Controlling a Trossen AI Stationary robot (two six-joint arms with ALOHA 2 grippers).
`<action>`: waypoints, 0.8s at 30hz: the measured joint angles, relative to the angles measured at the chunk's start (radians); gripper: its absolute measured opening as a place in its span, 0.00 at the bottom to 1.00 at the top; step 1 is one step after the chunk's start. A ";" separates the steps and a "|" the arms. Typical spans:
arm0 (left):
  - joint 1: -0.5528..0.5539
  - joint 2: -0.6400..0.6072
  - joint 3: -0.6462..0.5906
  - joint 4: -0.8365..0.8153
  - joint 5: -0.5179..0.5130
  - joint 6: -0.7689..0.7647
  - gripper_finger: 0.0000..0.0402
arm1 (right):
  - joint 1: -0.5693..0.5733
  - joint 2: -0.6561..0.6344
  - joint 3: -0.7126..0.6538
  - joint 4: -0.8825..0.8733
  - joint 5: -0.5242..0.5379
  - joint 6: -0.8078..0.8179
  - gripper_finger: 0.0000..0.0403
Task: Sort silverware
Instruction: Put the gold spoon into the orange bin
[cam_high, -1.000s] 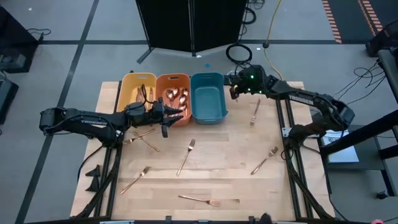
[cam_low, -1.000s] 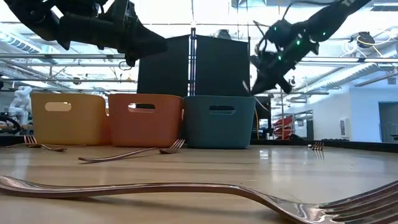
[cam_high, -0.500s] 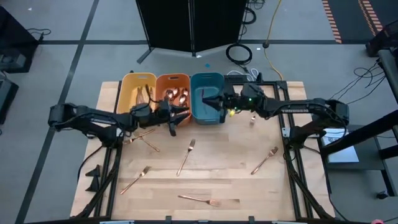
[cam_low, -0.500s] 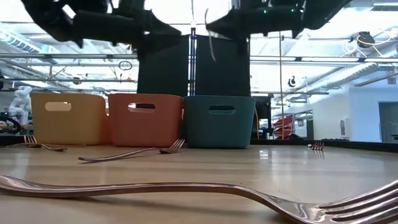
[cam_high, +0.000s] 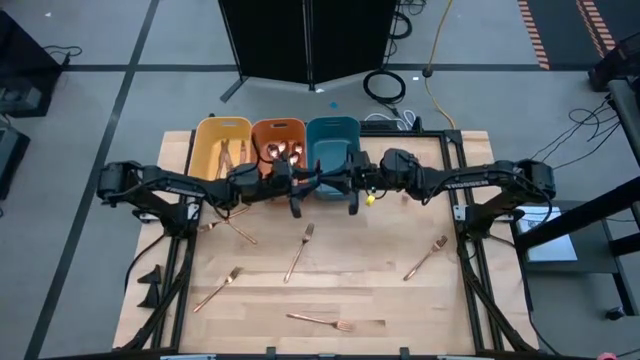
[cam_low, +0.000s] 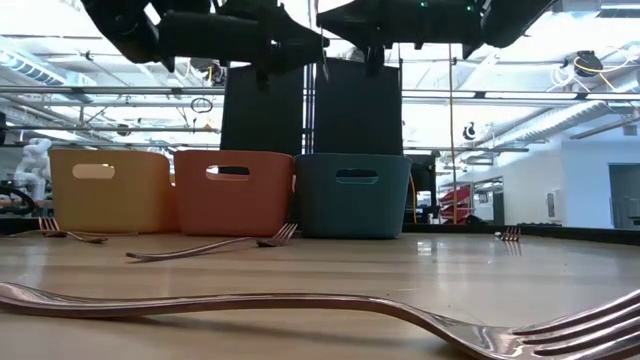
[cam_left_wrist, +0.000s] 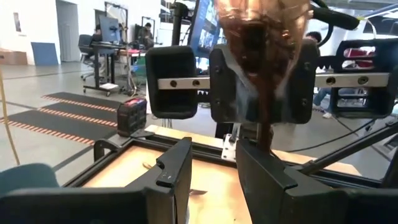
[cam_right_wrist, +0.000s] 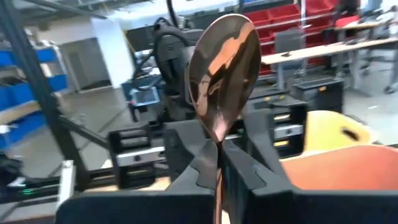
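My right gripper (cam_right_wrist: 219, 174) is shut on the handle of a copper spoon (cam_right_wrist: 224, 74), its bowl standing up. In the high view both grippers meet tip to tip above the table, just in front of the teal bin (cam_high: 333, 122). My left gripper (cam_left_wrist: 214, 155) faces the right one with its fingers apart. The spoon (cam_left_wrist: 261, 25) hangs close in front of them, its handle beside one finger. Several forks lie on the wood: one (cam_high: 300, 250) at the middle, one (cam_high: 425, 258) at the right, one (cam_high: 218, 288) at the left, one (cam_high: 320, 321) near the front edge.
A yellow bin (cam_high: 222, 122), an orange bin (cam_high: 278, 122) with spoons in it, and the teal bin stand in a row at the table's back. Crossed pieces (cam_high: 235, 222) lie under the left arm. Black frame rails run along both table sides.
The right arm swung from just right of the teal bin to its front, carrying the spoon. The left arm reached right to meet it. Both grippers kept their states.
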 joint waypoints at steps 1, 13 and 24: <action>0.000 0.000 0.000 0.000 0.000 0.000 0.30 | 0.002 0.000 0.000 -0.001 0.003 -0.008 0.00; 0.035 -0.034 0.001 -0.164 -0.006 -0.002 0.30 | 0.003 -0.033 0.000 -0.117 -0.047 -0.089 0.00; 0.056 -0.093 0.002 -0.187 0.174 -0.001 0.30 | 0.003 -0.043 0.000 -0.154 0.032 -0.123 0.00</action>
